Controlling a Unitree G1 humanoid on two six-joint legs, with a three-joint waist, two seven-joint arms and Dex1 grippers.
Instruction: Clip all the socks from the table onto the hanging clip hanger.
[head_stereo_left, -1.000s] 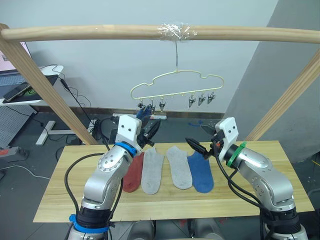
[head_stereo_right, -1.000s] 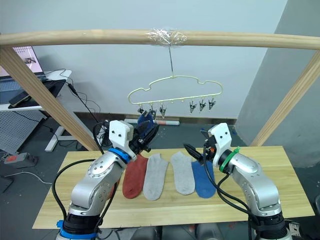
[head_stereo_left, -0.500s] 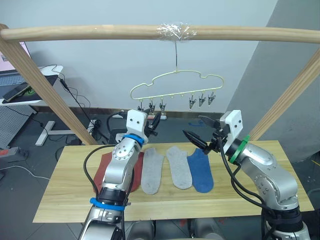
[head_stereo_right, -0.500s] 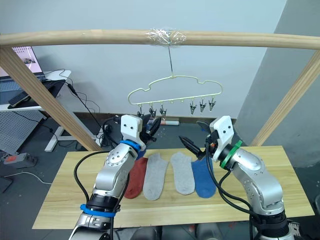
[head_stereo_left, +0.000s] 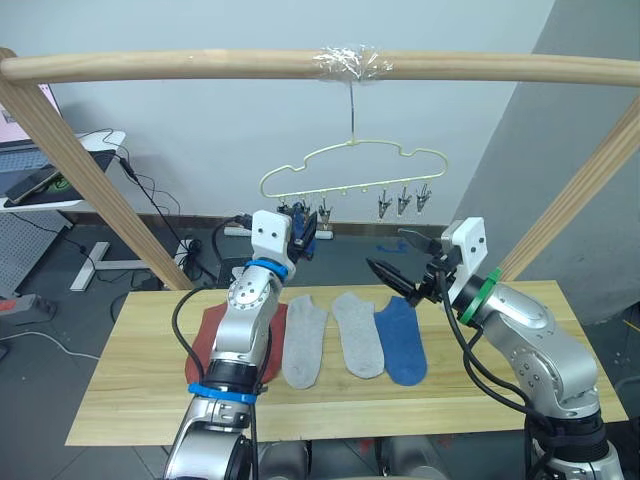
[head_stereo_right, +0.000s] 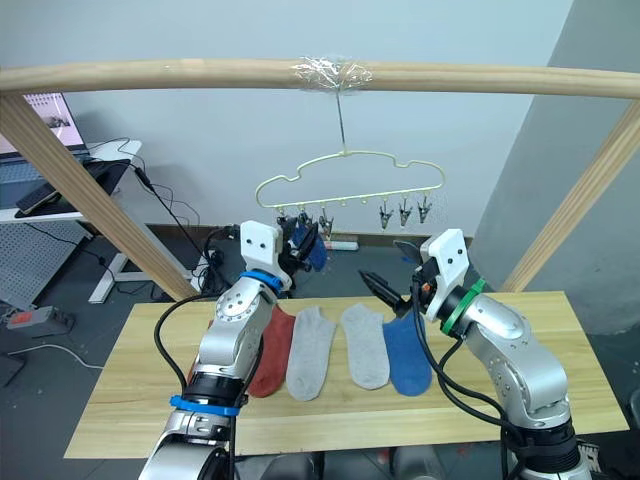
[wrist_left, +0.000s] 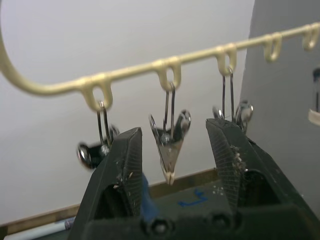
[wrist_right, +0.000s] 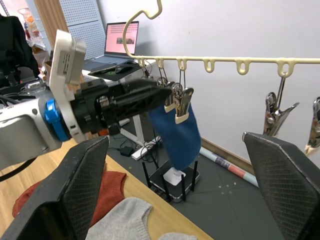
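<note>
My left gripper is up at the hanger, fingers apart around a clip, a blue sock hanging beside it. Five socks lie on the worktop. My right gripper hovers, fingers apart.

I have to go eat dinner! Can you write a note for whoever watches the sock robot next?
Left gripper: open, raised at the left end of the hanger, fingers either side of a clip.
Right gripper: open and empty, hovering above the table.
Done, probably: one blue sock hangs by the clips at that end. I cannot see a clip biting it, so check.
On the table: two grey socks, another blue one, and red fabric partly hidden behind the left arm, so count those.
Left to do: clip up everything on the table.
</note>
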